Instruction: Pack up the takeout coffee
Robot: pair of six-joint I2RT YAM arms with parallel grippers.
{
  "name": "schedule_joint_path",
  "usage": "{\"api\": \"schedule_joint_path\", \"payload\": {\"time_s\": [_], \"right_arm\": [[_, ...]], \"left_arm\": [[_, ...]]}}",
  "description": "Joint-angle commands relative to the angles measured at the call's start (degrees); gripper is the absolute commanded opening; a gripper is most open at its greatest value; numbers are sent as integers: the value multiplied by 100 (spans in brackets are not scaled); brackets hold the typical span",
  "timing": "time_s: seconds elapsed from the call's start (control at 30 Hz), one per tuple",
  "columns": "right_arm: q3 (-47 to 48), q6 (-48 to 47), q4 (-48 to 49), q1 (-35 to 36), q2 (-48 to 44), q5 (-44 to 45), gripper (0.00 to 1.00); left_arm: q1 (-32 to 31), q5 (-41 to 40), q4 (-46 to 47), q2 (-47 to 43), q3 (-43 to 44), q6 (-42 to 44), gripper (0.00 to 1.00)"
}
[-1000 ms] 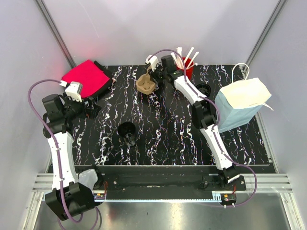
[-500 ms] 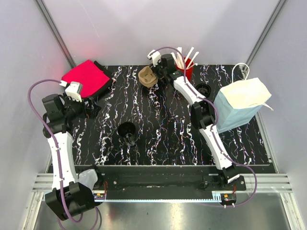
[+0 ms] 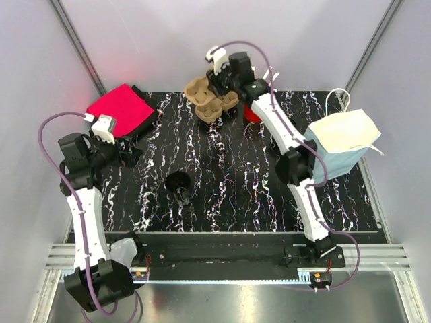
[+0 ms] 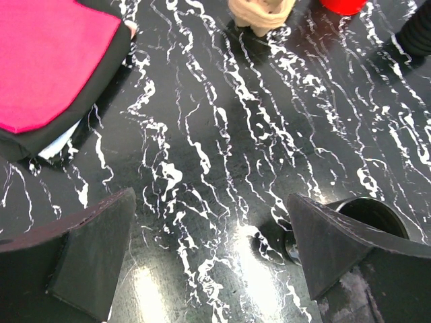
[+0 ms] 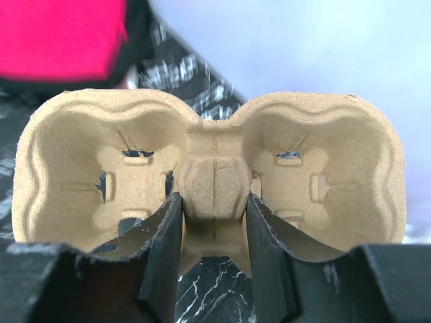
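now higher, cup carrier [image 3: 203, 95] in right pincer [image 5: 213, 210]

Paper bag [image 3: 340, 138] at right; red pouch [image 3: 120, 109] (black-edged) far left.

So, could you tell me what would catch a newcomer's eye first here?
The right gripper pinching the middle rib of a tan pulp cup carrier over the far edge of the table. Then the bright pink pad at far left and the pale blue paper bag on the right.
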Motion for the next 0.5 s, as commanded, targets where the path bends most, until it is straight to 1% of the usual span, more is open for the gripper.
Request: {"api": "schedule_joint_path", "payload": {"time_s": [0.0,0.07,0.1,0.13,0.17,0.2,0.23,0.27,0.3,0.33,0.37,0.4,0.43,0.47], "right_arm": [[303,155,-431,41,-1514,-45,22],[145,41,-555,49,-2067,288,22],[-125,-90,-608,41,-2260,439,22],[-302,-188,-599,49,-2688,623,21],[-461,-284,-599,41,-2884,1025,21],[-775,-503,-591,32,-3078,1229,21],[-944,-609,-573,14,-3462,1483,21],[-1128,-706,-503,-12,-3658,1878,21],[-1539,-838,-424,-47,-3851,2073,21],[-1761,-900,-336,-160,-4244,2214,21],[-1980,-1040,-153,-205,-4431,2537,20],[-2461,-1128,-38,-240,-4633,2750,21],[-2718,-1225,94,-293,-4992,2934,20],[-2982,-1321,347,-363,-5178,3241,21]], "left_arm": [[-92,359,155,-201,224,73,99],[-417,220,41,-175,487,222,99],[-827,62,-21,-131,602,292,99],[-1075,-357,-108,-18,734,502,99],[-1338,-631,-240,62,1048,617,99],[-1828,-1139,-293,271,1217,705,99],[-2068,-1361,-329,386,1384,880,99],[-2288,-1555,-346,518,1733,934,99],[-2629,-1800,-347,807,1920,978,99],[-2781,-1864,-347,975,2122,996,99],[-2922,-1925,-347,1168,2567,970,99],[-3227,-2013,-338,1561,2815,926,99],[-3413,-2075,-338,1774,3062,874,99],[-3607,-2162,-329,1994,3551,856,99]]}}
